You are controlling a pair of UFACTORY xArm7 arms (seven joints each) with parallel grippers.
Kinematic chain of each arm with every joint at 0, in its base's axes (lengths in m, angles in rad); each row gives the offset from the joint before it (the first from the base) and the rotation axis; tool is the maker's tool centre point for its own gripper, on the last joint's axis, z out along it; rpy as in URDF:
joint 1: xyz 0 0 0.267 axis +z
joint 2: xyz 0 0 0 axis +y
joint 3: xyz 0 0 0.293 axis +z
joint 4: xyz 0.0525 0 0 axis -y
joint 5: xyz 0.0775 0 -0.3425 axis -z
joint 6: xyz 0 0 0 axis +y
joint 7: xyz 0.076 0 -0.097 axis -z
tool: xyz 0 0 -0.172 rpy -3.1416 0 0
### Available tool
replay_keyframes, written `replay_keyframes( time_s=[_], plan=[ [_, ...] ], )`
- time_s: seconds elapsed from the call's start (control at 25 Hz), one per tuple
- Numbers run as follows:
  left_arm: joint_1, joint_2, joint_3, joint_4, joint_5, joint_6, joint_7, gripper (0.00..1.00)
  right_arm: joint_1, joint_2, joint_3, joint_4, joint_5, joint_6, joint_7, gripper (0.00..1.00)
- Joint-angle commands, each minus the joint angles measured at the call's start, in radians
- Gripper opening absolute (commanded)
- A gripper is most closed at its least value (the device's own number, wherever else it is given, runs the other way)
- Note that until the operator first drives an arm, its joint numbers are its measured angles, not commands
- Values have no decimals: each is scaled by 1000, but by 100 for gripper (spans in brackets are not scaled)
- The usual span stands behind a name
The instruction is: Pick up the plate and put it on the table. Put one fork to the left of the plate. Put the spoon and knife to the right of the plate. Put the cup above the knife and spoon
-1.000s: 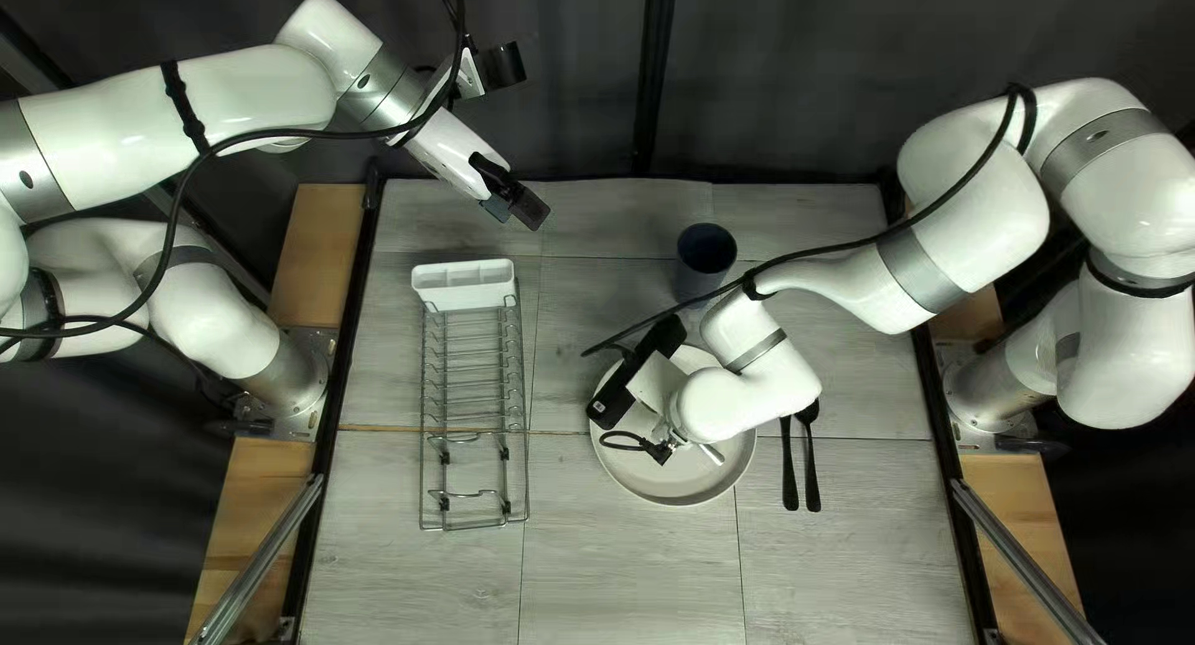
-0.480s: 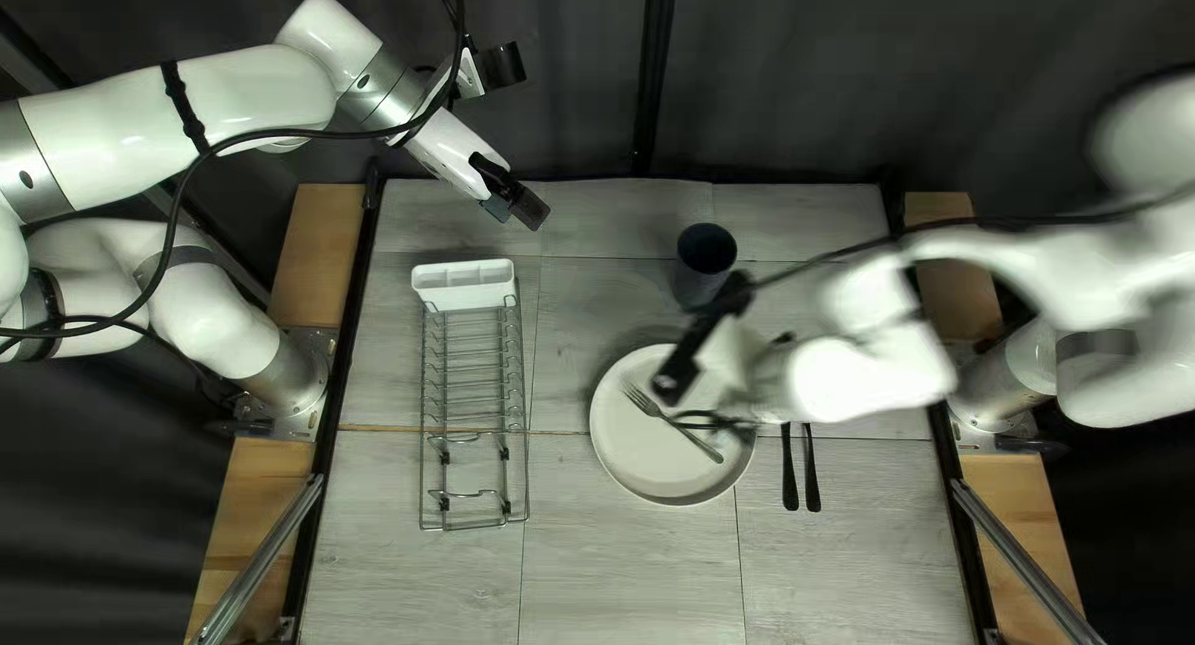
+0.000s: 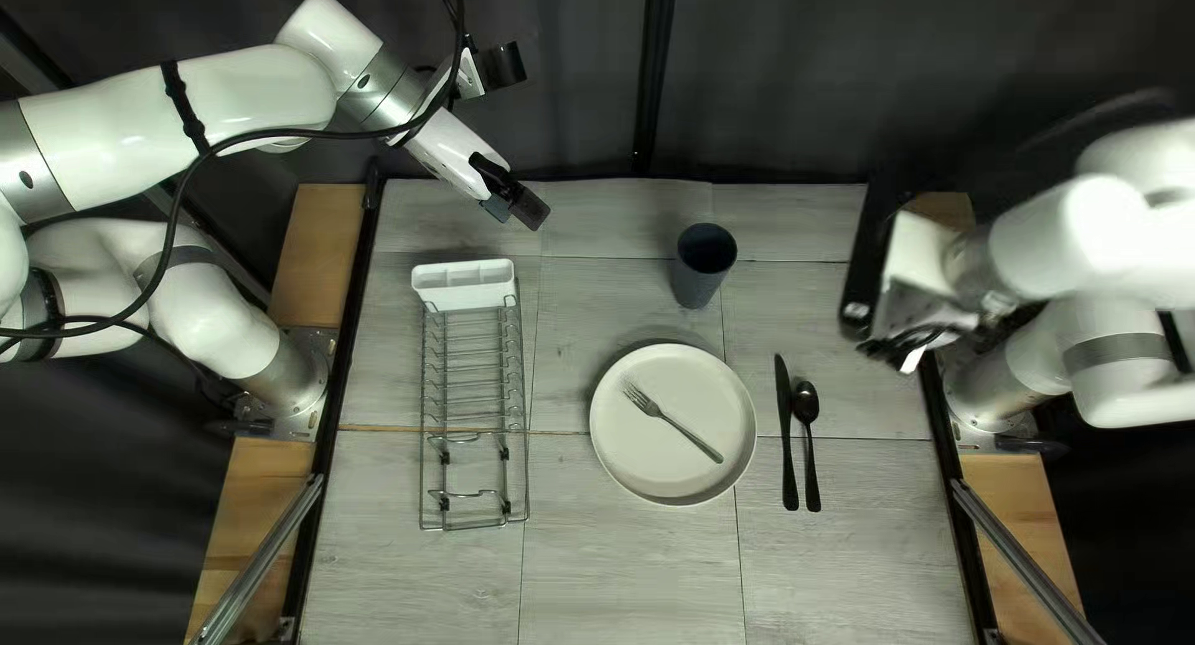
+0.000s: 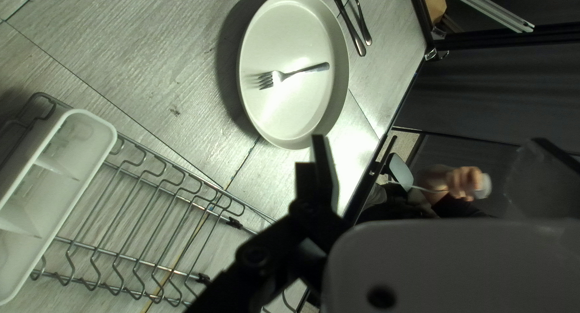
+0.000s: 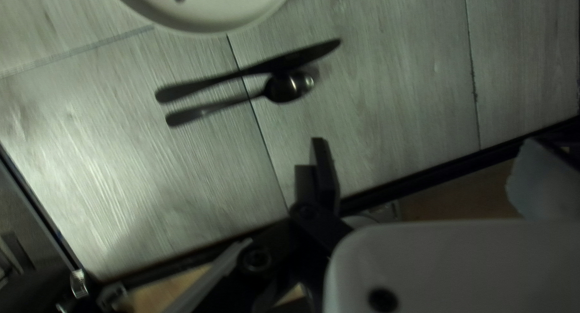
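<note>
Plate: your round cream-white plate (image 3: 653,482) is plain, with no pattern.
Fork: you see a silver metal fork (image 3: 672,423), bright and shiny.
Knife and spoon: to the right, a black metal knife (image 3: 786,440) and a black metal spoon (image 3: 806,404), both glossy.
Cup: your tall dark navy cup (image 3: 705,262) is plain.
Table: your grey table top (image 3: 607,570) shows pale wood grain and thin dark seams.
Rack: at the left, a silver wire dish rack (image 3: 471,411) with a white plastic caddy (image 3: 464,284).
</note>
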Motion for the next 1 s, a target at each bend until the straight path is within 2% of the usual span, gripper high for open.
replay_keyframes(
  time_s=[0.04, 0.2, 0.36, 1.0],
  plan=[
    [-16, 49, -60, 79, 26, -44, 22, 100, 0, -2, -2, 0, 0, 1, -2, 100],
    [-34, 110, -202, 170, 110, -97, 13, 100, 0, -2, -2, 0, 0, 1, -2, 100],
    [-23, 209, -298, 268, 220, -103, 0, 100, 0, -2, -2, 0, 0, 1, -2, 100],
    [-23, 209, -298, 268, 220, -103, 0, 100, 0, -2, -2, 0, 0, 1, -2, 100]
  ],
)
